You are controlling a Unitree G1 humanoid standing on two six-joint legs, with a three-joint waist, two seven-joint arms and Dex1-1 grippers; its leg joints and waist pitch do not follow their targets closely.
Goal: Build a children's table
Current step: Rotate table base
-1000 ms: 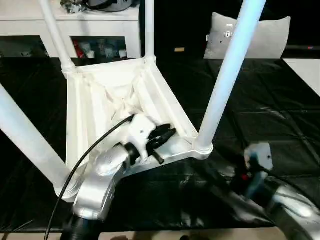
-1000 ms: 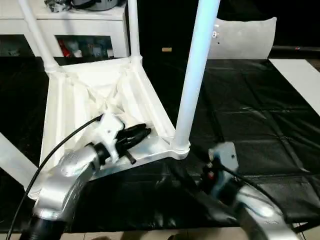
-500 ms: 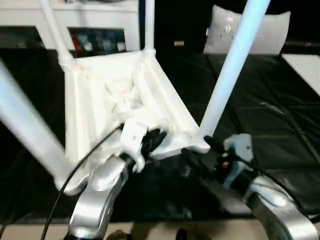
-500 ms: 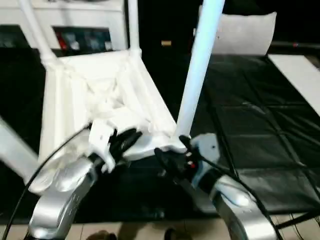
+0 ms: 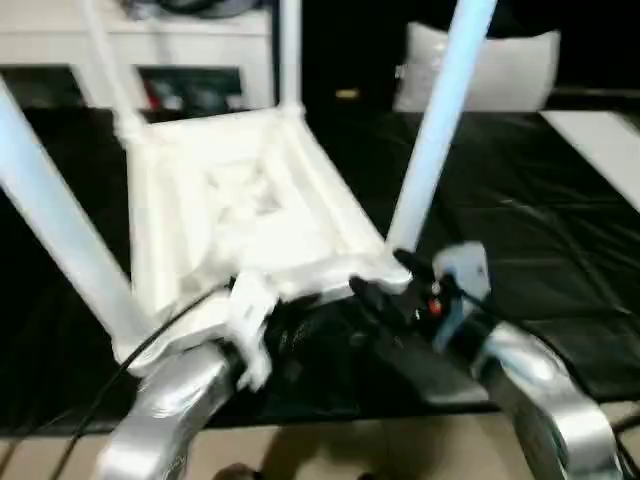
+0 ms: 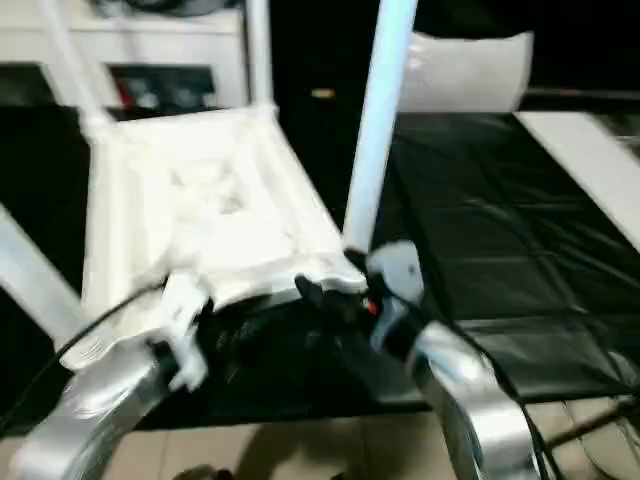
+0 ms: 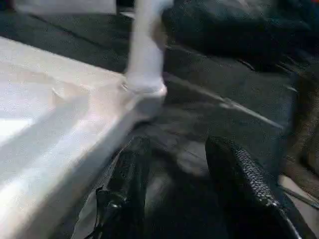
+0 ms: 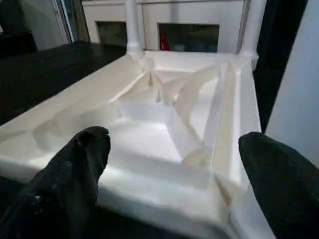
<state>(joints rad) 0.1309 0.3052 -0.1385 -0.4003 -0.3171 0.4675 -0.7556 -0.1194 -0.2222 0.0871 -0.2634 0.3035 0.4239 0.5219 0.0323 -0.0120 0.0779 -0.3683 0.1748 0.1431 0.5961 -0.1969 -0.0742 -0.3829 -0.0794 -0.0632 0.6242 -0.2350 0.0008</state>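
A big work table (image 5: pixel 560 210) under a smooth black cover with faint creases carries the children's table (image 5: pixel 250 215), which lies upside down near the front edge. It is all white, glossy plastic: a rectangular top whose underside shows raised ribs crossing at the middle, and a round socket at each corner. Four legs stand up out of those sockets, long smooth tubes that widen toward the base: two at the far corners (image 5: pixel 290 50) and two at the near corners, the right-hand one (image 5: pixel 435 125) rising beside the right arm. Behind the work table stands a white shelf unit (image 5: pixel 150 55), and a pale grey cushion (image 5: pixel 500 70) with soft rounded corners sits at the back right. Two silver forearms reach in from below. The right gripper (image 8: pixel 174 164), two rounded black fingers with a grainy surface, is spread wide and holds nothing, its tips just short of the near rim of the top. The left gripper (image 7: pixel 187 189), two black fingers of which one (image 7: pixel 244 184) has a finely ribbed pad, stands parted beside the near edge of the top, with nothing between the fingers.
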